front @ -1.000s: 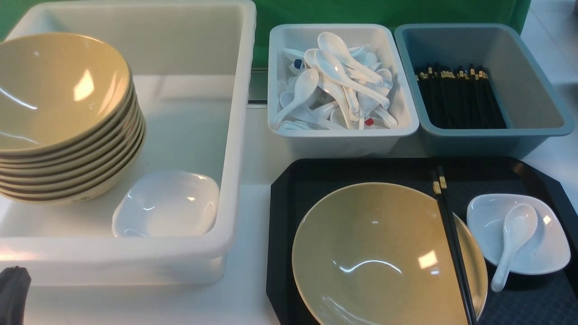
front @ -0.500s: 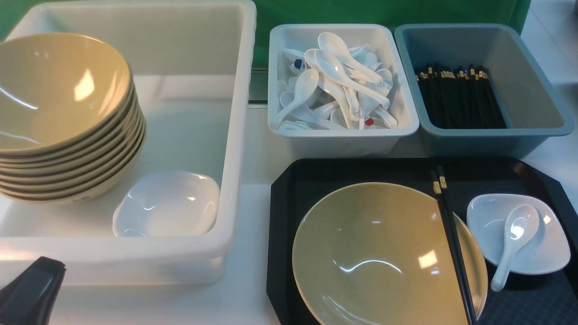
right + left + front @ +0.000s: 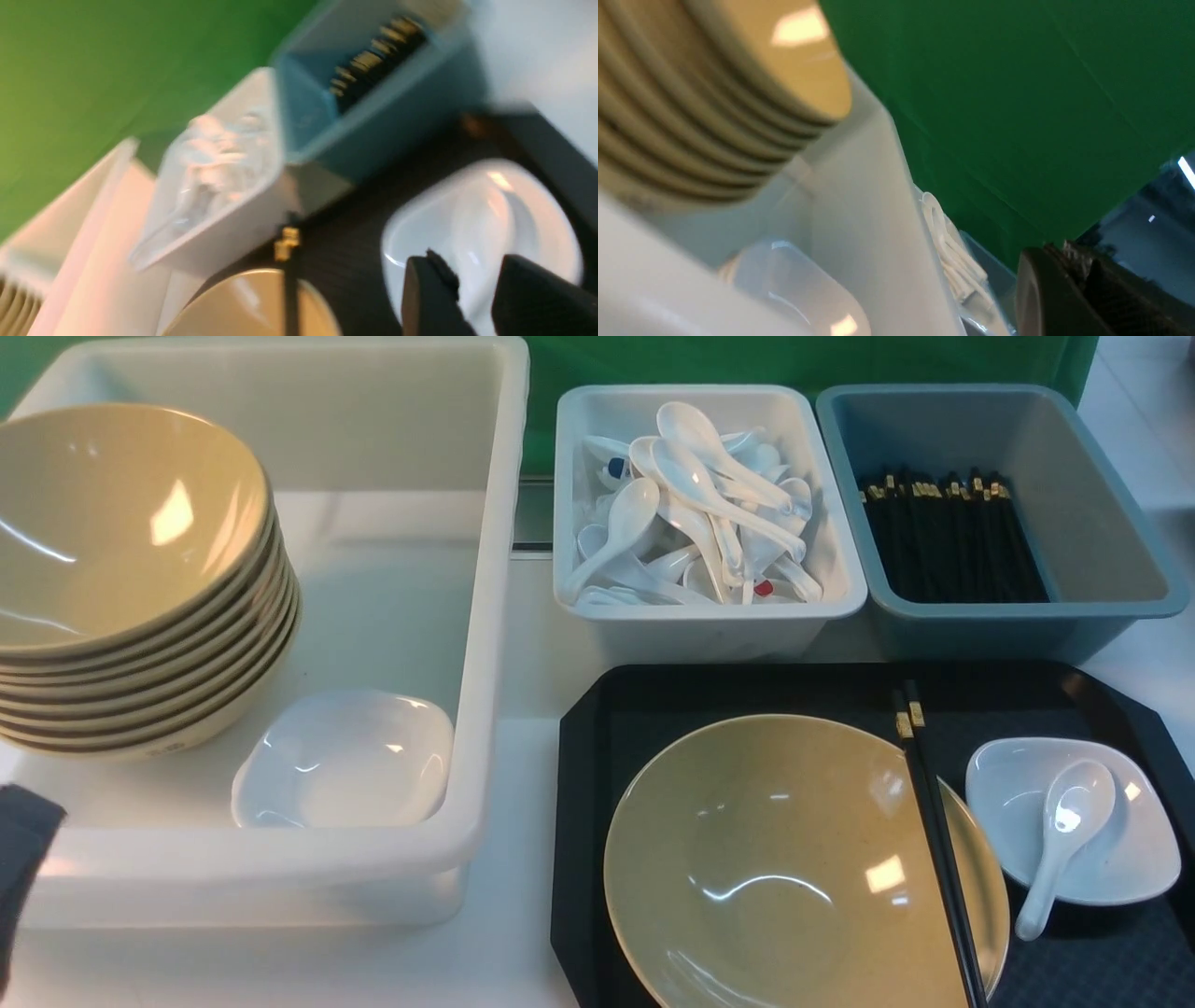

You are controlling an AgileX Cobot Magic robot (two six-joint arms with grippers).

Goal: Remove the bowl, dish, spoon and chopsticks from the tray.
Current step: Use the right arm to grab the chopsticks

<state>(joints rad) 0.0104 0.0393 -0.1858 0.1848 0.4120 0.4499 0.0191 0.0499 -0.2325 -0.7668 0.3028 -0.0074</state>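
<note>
Left fingers: the dark left fingers (image 3: 1064, 298) are showing only in part in the left wrist view, and they are closed. They are hanging just beside the large white plastic tub (image 3: 495, 616), well apart from everything on the tray.
Risk, left side: any sweep toward the tray is risking a strike on the tub wall or on the stack of tan bowls (image 3: 140, 616) leaning inside it.
Bowl: the wide glossy tan-yellow bowl (image 3: 775, 859) is sitting on the left half of the flat black diamond-textured plastic tray (image 3: 747, 686).
Chopsticks: the pair of thin black gold-banded chopsticks (image 3: 938, 859) is lying across the bowl's right rim. Lifting the bowl first is risking them rolling off onto the tray or the white desk (image 3: 523, 784).
Dish and spoon: the small glossy white rounded-square dish (image 3: 1139, 849) is sitting at the tray's right end, with the short white soup spoon (image 3: 1064, 831) lying loose in it. Tilting the dish is risking the spoon sliding out.
Right fingers: the black right fingers (image 3: 430, 298) are parted and empty, held up on the near side of the dish. The dish is showing just beyond and between them, with no contact visible.
Risk, right side: the right wrist view is blurring, so alignment is uncertain, and the glossy rim is likely to be slipping under a shallow pinch.
</note>
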